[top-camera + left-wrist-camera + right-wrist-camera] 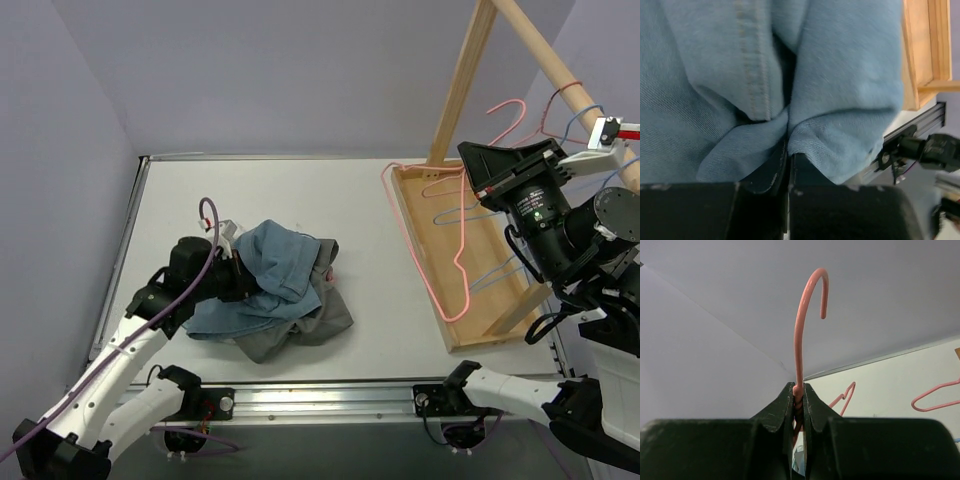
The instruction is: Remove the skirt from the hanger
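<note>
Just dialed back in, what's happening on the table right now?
The left fingers are pinched shut on the blue denim skirt, heaped on the table over a gray garment. The right fingers clamp the neck of a bare pink hanger, held up near the wooden rack. Skirt and hanger are apart.

1. The tips of the left gripper (788, 159) are buried in a fold of the skirt (840, 100), so how much cloth sits between them is hidden. From above, the skirt covers only the fingertips.
2. The grey cloth (325, 322) under the skirt could be a lining or a separate garment; cannot tell.
3. Well right of the skirt, the right gripper (798, 396) pinches the neck of a pink hanger (801, 325). The hook shows above the fingers; the hanger's body shows below them.
4. The wooden rack (455, 100), right of the skirt, is cut off by the top and right edges.
5. The black fitting (930, 150) lower right of the skirt is blurred.
</note>
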Controlling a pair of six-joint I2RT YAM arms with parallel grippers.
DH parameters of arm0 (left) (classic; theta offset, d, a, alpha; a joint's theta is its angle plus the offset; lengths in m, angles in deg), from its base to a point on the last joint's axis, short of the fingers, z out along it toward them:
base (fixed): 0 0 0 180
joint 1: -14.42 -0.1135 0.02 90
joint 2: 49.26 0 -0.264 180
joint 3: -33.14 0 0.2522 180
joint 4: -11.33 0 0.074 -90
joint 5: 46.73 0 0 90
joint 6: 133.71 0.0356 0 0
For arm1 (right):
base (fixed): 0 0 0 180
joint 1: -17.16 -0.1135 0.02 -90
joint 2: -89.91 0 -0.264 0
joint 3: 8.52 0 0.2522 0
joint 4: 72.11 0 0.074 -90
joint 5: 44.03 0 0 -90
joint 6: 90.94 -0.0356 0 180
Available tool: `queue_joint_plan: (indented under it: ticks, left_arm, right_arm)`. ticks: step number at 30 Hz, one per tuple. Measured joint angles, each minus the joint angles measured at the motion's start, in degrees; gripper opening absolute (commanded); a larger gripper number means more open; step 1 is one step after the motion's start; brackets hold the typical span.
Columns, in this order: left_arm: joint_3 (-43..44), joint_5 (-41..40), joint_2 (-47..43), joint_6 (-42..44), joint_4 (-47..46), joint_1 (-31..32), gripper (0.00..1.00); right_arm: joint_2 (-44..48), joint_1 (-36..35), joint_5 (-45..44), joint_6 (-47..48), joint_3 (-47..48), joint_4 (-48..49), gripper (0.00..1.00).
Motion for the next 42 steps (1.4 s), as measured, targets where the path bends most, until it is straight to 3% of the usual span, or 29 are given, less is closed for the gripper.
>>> queue_joint_plan:
  ticks: [3,6,8,10,13,23,28,33,38,42]
  left_arm:
    - [-4.31,0.07,0.07,-5.09,-2.75,-0.15,0.27]
    - [-3.89,-0.04,-1.36,-6.67,-2.62,-0.24,0.38]
    - [-2.19,-0.46,-2.93,-6.6,-1.22,-0.24,0.51]
    - [0.35,-1.18,-4.72,-6.56,0.28,-0.24,0.7]
    - [5.95,-2.91,-7.5,-6.45,3.43,-0.24,0.8]
    - [24.94,-6.95,-9.86,-2.75,8.0,-0.24,0.75]
    - [33.57,2.25,-1.31,1.01,5.44,-0.15,0.73]
    - [44.5,10.6,11.43,5.44,4.0,4.24,0.73]
    - [57.59,11.58,21.62,9.6,5.53,13.03,0.73]
    - [64.39,11.39,24.72,11.76,7.15,17.05,0.72]
  right_arm:
    - [-0.9,0.0,0.81,0.04,0.42,-0.59,0.0]
    - [-2.75,0.0,1.77,0.31,1.25,-1.36,0.0]
    - [-4.09,0.0,2.43,0.59,1.2,-1.68,0.0]
    - [-5.25,0.0,2.67,1.07,1.05,-1.77,0.0]
    - [-7.21,0.0,2.91,1.95,0.31,-1.75,0.0]
    - [-13.57,0.76,3.04,4.92,-3.3,-1.64,0.0]
    - [-16.0,1.81,2.21,6.23,-3.76,-1.7,0.0]
    - [-19.04,2.03,0.37,7.32,-3.76,-1.9,0.0]
    - [-22.91,2.03,-1.62,7.93,-3.63,-3.98,0.0]
    - [-26.27,2.01,-3.39,8.41,-3.3,-5.9,0.0]
